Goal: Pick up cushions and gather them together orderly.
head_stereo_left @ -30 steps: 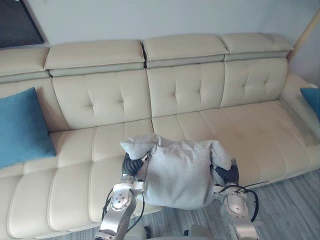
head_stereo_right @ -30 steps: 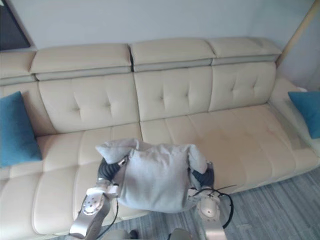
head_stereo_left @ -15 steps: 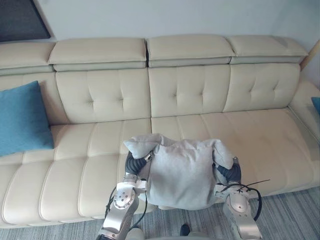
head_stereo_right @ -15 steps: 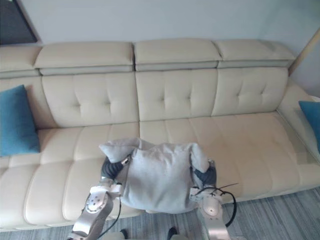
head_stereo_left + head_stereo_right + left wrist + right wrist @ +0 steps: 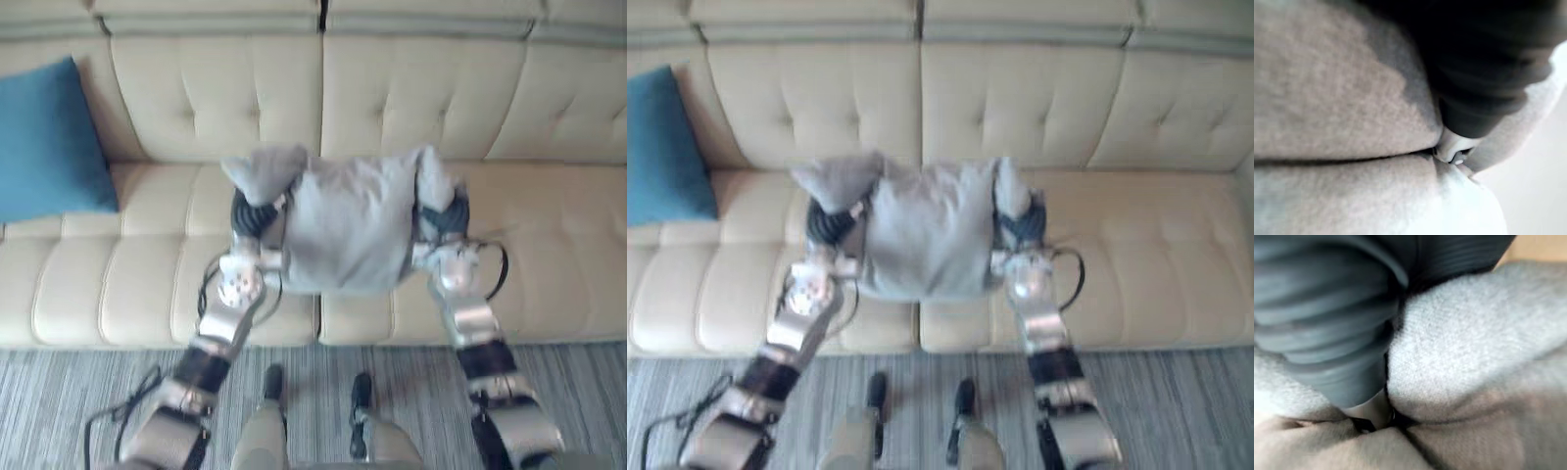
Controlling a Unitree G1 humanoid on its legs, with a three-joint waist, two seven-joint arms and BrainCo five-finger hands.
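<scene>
A grey cushion [image 5: 348,230] hangs between my two hands above the sofa seat [image 5: 549,245], in front of the backrest. My left hand [image 5: 253,211] grips its upper left corner, and the cloth folds over the dark cover. My right hand [image 5: 443,217] grips the upper right corner the same way. In the left wrist view a silver finger [image 5: 1452,149] is pressed into a fold of the grey cushion [image 5: 1342,122]. In the right wrist view the dark cover [image 5: 1327,308] is sunk into the grey cloth [image 5: 1464,347]. A blue cushion [image 5: 49,137] leans against the backrest at the sofa's left end.
The cream sofa runs across the whole view, with bare seat on both sides of the grey cushion. Striped grey floor [image 5: 59,392] lies in front of the sofa's front edge.
The whole view has tipped downward, so the wall has left the picture and only the lower edges of the sofa's headrests still show. Both hands still hold the grey cushion, which now hangs over the seat rather than its front edge.
</scene>
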